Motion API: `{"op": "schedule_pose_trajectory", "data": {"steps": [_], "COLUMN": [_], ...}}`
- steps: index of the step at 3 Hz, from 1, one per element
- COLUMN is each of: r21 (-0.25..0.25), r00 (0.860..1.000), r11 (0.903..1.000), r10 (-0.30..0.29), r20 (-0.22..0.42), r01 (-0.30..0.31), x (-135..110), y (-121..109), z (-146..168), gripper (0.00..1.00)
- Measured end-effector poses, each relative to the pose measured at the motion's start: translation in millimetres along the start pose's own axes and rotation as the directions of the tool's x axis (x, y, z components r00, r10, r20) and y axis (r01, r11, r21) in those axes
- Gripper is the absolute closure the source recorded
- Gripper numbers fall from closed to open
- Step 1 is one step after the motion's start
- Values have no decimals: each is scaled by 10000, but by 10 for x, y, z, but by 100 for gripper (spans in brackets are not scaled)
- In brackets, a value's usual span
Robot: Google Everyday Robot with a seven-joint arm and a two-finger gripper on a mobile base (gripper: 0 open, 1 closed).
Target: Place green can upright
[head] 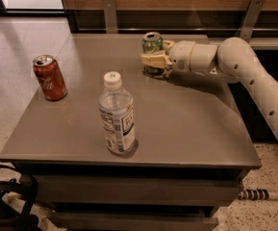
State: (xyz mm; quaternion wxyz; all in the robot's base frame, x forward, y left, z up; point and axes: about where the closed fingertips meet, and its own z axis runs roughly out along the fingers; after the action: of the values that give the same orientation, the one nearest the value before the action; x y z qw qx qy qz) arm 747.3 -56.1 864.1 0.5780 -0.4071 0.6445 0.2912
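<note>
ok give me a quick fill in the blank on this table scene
The gripper is shut on the green can, which stands ___.
The water bottle has a ___ cap.
In the camera view, the red can is on the table's ___ side.
Missing: upright, white, left.

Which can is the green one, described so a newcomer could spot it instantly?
On the grey table, look to the far edge where the white arm reaches in. The green can stands upright there, clamped in the gripper. It is dark green, unlike the red can at the left and the clear bottle in front.
</note>
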Motion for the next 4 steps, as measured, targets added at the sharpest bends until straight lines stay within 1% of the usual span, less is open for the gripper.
{"op": "schedule_pose_trajectory", "data": {"steps": [1,3,4], "r21": [-2,-7,-7], "r00": [10000,10000,10000], "r11": [10000,10000,10000], "r10": [0,0,0], "r20": [0,1,1], "r01": [0,0,0], "x": [-5,-16,-16], "y": [0,1,1], "z": [0,1,1], "gripper": [84,36,14]}}
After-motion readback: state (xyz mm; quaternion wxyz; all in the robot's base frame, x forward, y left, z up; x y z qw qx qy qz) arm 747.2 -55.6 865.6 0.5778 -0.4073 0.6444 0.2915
